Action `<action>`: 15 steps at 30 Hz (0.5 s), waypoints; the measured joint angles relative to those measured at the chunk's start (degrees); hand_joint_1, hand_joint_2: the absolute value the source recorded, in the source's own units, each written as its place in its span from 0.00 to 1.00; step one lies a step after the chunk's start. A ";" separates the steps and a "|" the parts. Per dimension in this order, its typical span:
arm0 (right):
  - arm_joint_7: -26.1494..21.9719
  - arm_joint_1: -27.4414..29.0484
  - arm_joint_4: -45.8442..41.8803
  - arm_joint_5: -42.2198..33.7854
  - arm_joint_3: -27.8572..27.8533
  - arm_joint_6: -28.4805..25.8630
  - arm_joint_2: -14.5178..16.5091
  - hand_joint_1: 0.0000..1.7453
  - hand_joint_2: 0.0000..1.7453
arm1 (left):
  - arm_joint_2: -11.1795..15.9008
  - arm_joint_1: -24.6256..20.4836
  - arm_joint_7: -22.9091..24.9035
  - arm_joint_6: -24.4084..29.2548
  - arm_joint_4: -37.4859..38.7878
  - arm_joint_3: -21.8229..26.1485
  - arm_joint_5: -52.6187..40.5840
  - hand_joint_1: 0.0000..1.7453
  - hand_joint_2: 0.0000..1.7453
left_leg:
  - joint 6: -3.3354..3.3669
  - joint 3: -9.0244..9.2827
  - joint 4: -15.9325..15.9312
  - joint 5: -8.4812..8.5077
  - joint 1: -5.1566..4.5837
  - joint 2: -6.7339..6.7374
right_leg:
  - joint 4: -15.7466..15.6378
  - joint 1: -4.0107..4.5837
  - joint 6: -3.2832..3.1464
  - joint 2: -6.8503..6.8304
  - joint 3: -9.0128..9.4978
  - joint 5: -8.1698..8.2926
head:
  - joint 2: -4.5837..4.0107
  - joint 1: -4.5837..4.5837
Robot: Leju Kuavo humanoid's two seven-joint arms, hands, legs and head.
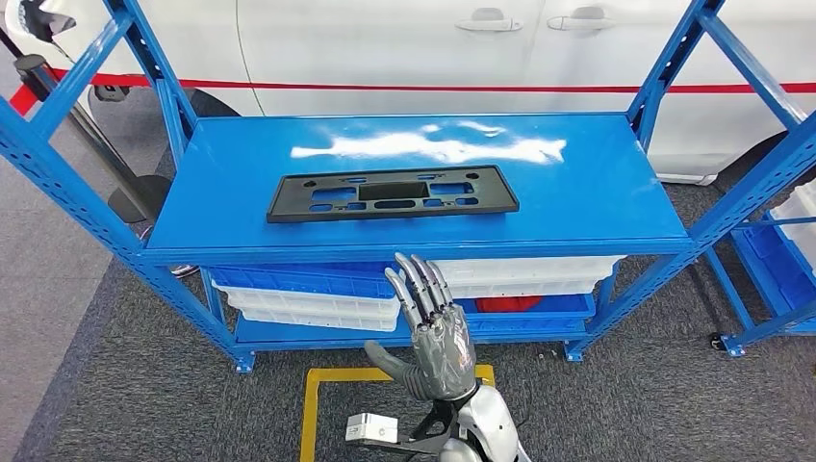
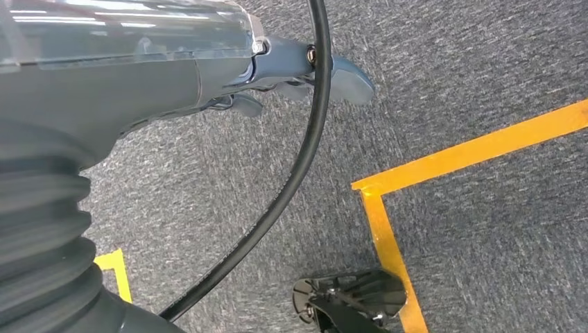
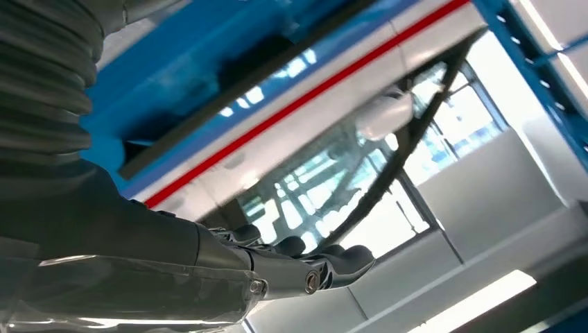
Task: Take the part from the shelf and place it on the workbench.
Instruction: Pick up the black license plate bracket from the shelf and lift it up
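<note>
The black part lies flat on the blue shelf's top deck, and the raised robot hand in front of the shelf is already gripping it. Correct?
Not quite. The black part does lie flat on the blue shelf, but the right robot hand holds nothing: the head view shows it raised in front of the shelf edge, fingers extended, apart from the part.

Car workshop, blue steel shelf [image 1: 423, 236], white car [image 1: 404, 48]

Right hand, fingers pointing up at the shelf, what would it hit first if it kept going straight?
Probably the front edge of the blue shelf board. The right hand sits in front of and below it, open. The black part lies further back on that board. Depth is hard to judge.
</note>
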 joint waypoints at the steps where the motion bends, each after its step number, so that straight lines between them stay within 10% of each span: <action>1: 1.70 0.03 0.00 0.98 0.06 -0.09 -0.52 0.00 1.00 | 0.04 -0.01 -0.01 -0.13 0.00 0.05 -0.08 0.00 1.00 | 0.00 -0.02 0.00 0.00 0.00 -0.01 | 0.00 0.00 0.00 0.00 0.01 0.00 | 0.00 0.00; 15: 25.22 -5.22 -1.36 15.37 2.00 -1.04 -10.73 0.00 1.00 | 0.40 -0.53 -0.27 -1.83 0.00 0.79 -2.52 0.00 1.00 | 0.00 0.00 0.03 0.00 -0.01 -0.01 | -0.04 -0.01 0.03 -0.02 0.03 0.02 | 0.00 0.00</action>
